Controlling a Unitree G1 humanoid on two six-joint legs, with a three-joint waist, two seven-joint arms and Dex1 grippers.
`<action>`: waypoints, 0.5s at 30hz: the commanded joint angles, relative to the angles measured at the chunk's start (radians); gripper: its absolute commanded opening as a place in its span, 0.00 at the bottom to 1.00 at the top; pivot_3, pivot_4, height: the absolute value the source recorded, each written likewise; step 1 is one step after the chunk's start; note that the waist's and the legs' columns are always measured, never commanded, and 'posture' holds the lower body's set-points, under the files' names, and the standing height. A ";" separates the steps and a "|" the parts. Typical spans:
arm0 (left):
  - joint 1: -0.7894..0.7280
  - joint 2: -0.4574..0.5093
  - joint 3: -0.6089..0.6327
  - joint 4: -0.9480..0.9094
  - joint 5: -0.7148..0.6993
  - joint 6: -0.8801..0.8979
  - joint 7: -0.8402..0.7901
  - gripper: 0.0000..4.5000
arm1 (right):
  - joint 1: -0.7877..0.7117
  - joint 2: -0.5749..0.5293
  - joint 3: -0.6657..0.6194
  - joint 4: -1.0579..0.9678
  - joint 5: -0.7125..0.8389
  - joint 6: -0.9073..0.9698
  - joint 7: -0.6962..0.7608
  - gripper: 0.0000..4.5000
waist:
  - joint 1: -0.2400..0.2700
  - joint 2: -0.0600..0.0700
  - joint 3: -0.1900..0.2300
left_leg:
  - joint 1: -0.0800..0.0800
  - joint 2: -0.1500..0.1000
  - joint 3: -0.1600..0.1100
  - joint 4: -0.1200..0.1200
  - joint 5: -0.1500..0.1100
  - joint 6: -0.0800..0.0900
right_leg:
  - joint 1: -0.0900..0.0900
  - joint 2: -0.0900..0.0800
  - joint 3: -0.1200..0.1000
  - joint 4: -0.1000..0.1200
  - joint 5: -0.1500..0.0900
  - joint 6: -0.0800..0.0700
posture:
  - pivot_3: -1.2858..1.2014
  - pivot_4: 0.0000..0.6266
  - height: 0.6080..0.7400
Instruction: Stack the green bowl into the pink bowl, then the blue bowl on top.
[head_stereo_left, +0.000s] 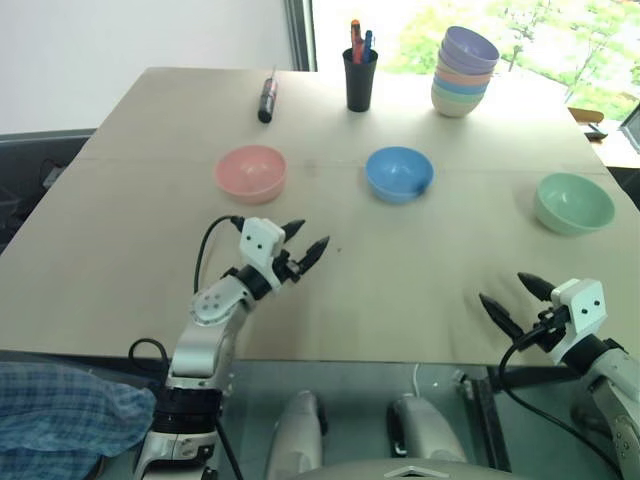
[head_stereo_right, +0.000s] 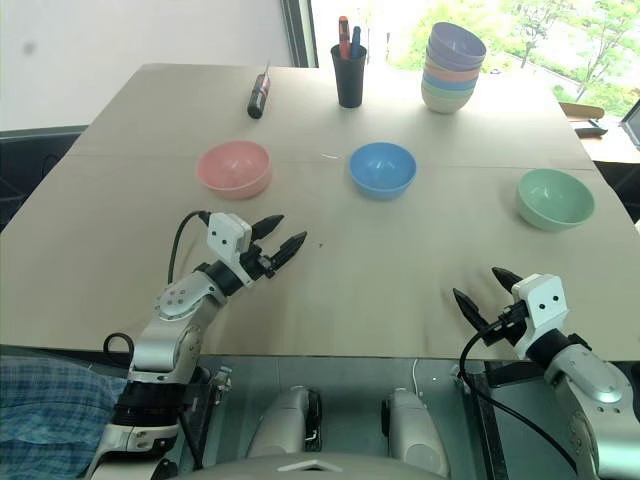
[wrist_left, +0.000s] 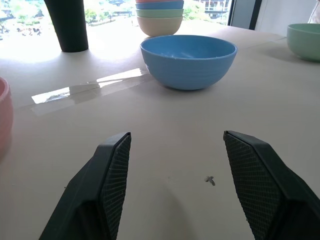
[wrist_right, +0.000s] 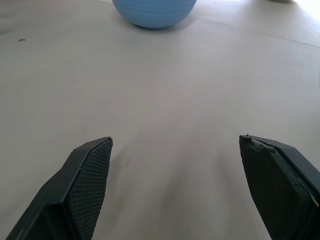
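Observation:
Three single bowls sit in a row across the table. The pink bowl (head_stereo_left: 251, 173) is on the left, the blue bowl (head_stereo_left: 399, 174) in the middle, and the green bowl (head_stereo_left: 573, 203) far right. My left gripper (head_stereo_left: 306, 242) hovers open over the table, short of the pink and blue bowls, holding nothing. The left wrist view looks at the blue bowl (wrist_left: 188, 60) ahead, with the green bowl (wrist_left: 304, 41) off to one side. My right gripper (head_stereo_left: 517, 296) stands open near the table's front edge, well short of the green bowl, and is empty.
At the back of the table stand a tower of several pastel bowls (head_stereo_left: 464, 72), a black cup of pens (head_stereo_left: 359, 78) and a dark screwdriver (head_stereo_left: 267, 101). The table (head_stereo_left: 400, 280) is bare between the grippers and the bowls.

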 joint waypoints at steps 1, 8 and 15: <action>-0.003 0.002 -0.012 -0.058 -0.006 -0.004 0.000 0.69 | 0.009 -0.028 -0.049 -0.023 0.020 -0.035 0.023 0.95 | 0.000 0.000 0.000 | 0.000 0.000 0.000 0.000 0.000 0.000 | 0.000 0.000 0.000 0.000 0.000 0.000 | 0.52 0.24 1.00; -0.001 0.005 -0.023 -0.062 -0.013 -0.010 -0.013 0.69 | 0.011 -0.050 -0.060 0.010 0.002 -0.085 0.044 0.95 | 0.002 0.000 0.000 | 0.000 0.000 0.000 0.000 0.000 0.000 | 0.000 0.000 0.000 0.000 0.000 0.000 | 0.52 0.24 1.00; -0.020 0.004 -0.029 -0.066 -0.017 0.001 -0.007 0.69 | 0.006 -0.063 -0.077 0.027 0.008 -0.099 0.061 0.95 | 0.002 0.000 0.000 | 0.000 0.000 0.000 0.000 0.000 0.000 | 0.000 0.000 0.000 0.000 0.000 0.000 | 0.52 0.24 1.00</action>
